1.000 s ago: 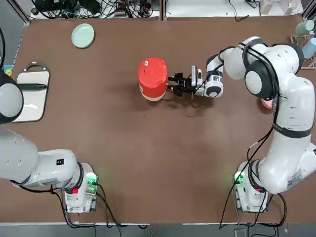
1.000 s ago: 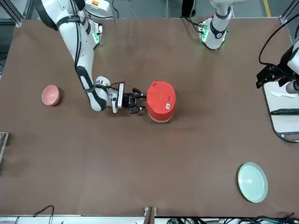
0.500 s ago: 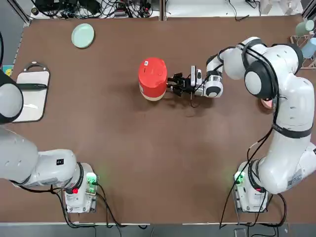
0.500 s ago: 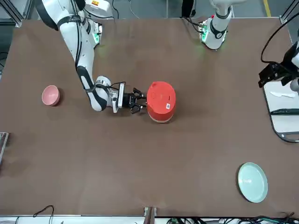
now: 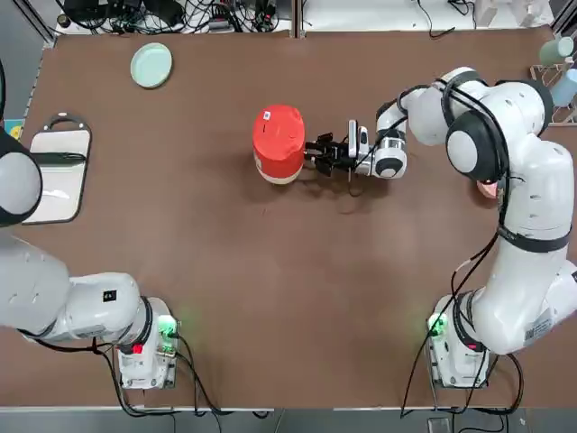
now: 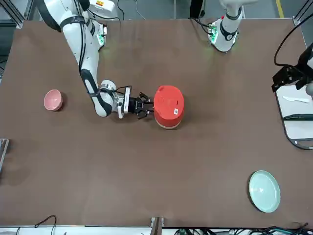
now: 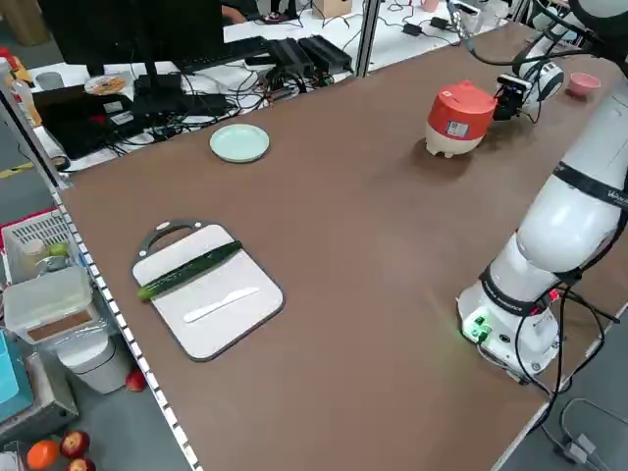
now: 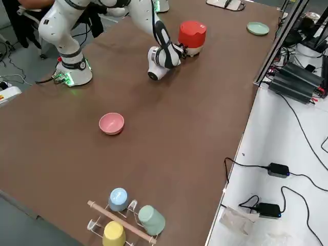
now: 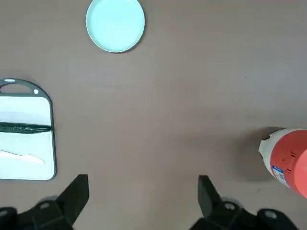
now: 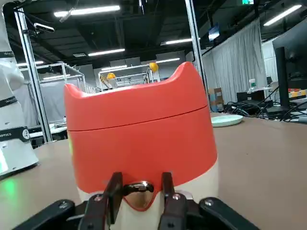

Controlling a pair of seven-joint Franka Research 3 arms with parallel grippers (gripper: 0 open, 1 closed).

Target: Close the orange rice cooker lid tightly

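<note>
The red-orange cylindrical rice cooker (image 5: 279,144) stands mid-table, its domed hinged lid (image 6: 169,99) down. The right gripper (image 5: 317,153) lies low at its side, fingers (image 10: 113,195) narrowly parted around a silver latch (image 10: 137,188) that shows only in the right wrist view. Pale green plate (image 5: 151,65) and pink bowl (image 6: 53,100) lie well apart. The left gripper (image 9: 144,201) hangs wide open, empty.

Definitely a robotics lab: aluminium framing (image 10: 29,72), strip lights (image 10: 88,9), cable tangle (image 5: 162,13) at the table's 12 o'clock.
</note>
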